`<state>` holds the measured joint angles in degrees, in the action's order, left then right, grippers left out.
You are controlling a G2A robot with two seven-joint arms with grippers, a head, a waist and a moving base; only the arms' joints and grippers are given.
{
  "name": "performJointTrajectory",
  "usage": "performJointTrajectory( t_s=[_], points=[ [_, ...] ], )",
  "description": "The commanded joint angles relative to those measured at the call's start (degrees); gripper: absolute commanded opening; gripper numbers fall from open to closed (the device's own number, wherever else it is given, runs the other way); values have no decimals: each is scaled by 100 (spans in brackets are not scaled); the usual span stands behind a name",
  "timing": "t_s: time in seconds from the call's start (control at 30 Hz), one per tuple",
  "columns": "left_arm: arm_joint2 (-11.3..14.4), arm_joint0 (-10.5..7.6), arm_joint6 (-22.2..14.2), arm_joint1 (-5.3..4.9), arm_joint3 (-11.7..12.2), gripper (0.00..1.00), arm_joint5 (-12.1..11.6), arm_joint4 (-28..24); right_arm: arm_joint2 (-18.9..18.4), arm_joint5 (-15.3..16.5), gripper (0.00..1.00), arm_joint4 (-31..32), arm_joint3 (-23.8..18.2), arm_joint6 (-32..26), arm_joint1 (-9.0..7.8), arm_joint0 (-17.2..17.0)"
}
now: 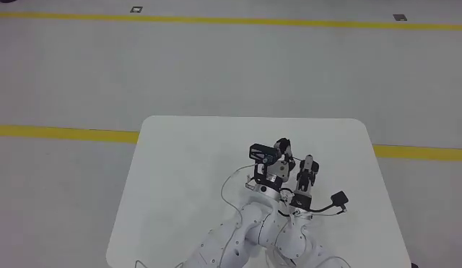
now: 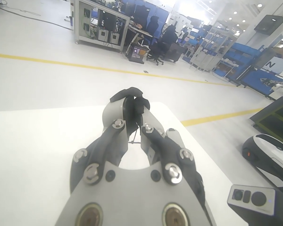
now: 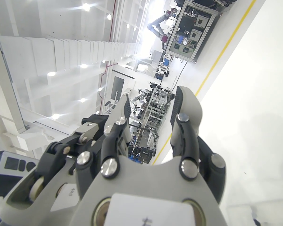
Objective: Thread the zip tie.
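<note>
My left fingers (image 2: 113,115) clench the zip tie (image 2: 136,133); my right fingers (image 3: 189,105), released beside them, risk knocking it loose.

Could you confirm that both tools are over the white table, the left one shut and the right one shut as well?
Not quite: the right tool is open, its fingers well apart, as the right wrist view shows. The left tool is shut, and both are over the white table.

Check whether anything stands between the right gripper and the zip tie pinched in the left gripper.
Nothing visible does. The left gripper is shut on the zip tie. The open right gripper hangs close beside it above the table, with only air between them.
</note>
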<state>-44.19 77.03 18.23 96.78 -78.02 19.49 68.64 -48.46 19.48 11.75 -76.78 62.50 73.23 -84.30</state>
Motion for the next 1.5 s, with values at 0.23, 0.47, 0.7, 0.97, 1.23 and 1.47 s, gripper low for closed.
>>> performJointTrajectory(
  t_s=[0.23,0.47,0.7,0.97,1.23,1.47],
  points=[
    [-75,-12,17,29,21,0,-1,68,-5,0,21,14,-17,-20,-2,-12],
    [-60,-27,12,34,36,0,-1,97,5,0,12,18,1,-29,4,-3],
    [32,-70,-14,42,94,0,-1,115,5,0,0,-3,39,-36,16,19],
    [186,-99,-21,27,112,0,-1,84,3,0,0,1,81,-41,29,34],
    [327,-82,-126,-20,-27,0,-198,-114,22,0,0,6,153,-45,49,64],
    [301,-89,-307,-32,-23,0,-124,-52,36,0,0,43,177,-52,48,56]
  ],
)
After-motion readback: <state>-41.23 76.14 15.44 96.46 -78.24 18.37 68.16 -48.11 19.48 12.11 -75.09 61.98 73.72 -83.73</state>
